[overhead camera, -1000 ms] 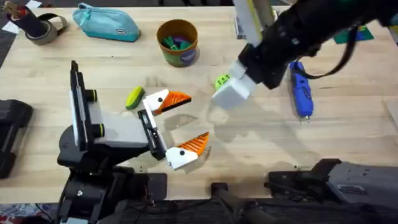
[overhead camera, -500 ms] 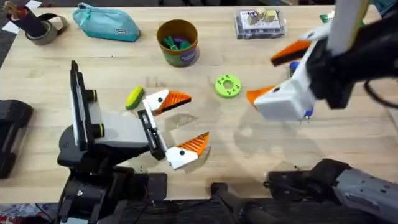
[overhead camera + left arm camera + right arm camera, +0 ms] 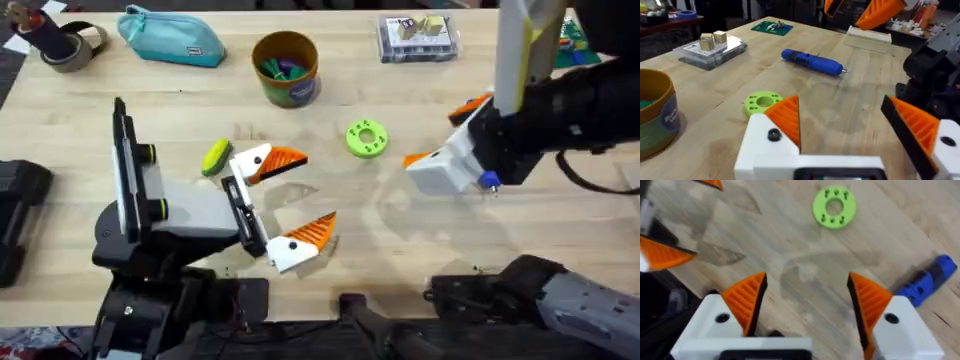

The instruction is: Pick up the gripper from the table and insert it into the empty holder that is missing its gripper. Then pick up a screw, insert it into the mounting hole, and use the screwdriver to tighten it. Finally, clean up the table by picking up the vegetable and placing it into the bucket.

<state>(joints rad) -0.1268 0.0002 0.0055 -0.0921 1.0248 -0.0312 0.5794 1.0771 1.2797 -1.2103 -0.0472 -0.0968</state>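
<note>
The blue screwdriver [image 3: 812, 61] lies on the right of the table. My right gripper [image 3: 445, 132] hovers open and empty above it, so overhead only the blue end [image 3: 488, 180] shows; the right wrist view has it [image 3: 925, 282] beside the right gripper [image 3: 807, 297]. The yellow-green vegetable [image 3: 216, 157] lies left of centre, just beyond my left gripper [image 3: 288, 200], which stands open and empty [image 3: 850, 125]. The orange-brown bucket [image 3: 285, 68] stands at the back centre, with coloured bits inside. The loose gripper, its holder and the screw are out of view.
A lime-green disc [image 3: 366, 138] with a centre hole lies between the two grippers. At the back are a teal pouch [image 3: 170, 37], a tape roll [image 3: 60, 40] and a clear box [image 3: 418, 35]. Bare wood lies in front of the disc.
The right arm has swung from the table's middle to the right and now hangs over the screwdriver, uncovering the green disc and the clear box. The left arm has not moved.
</note>
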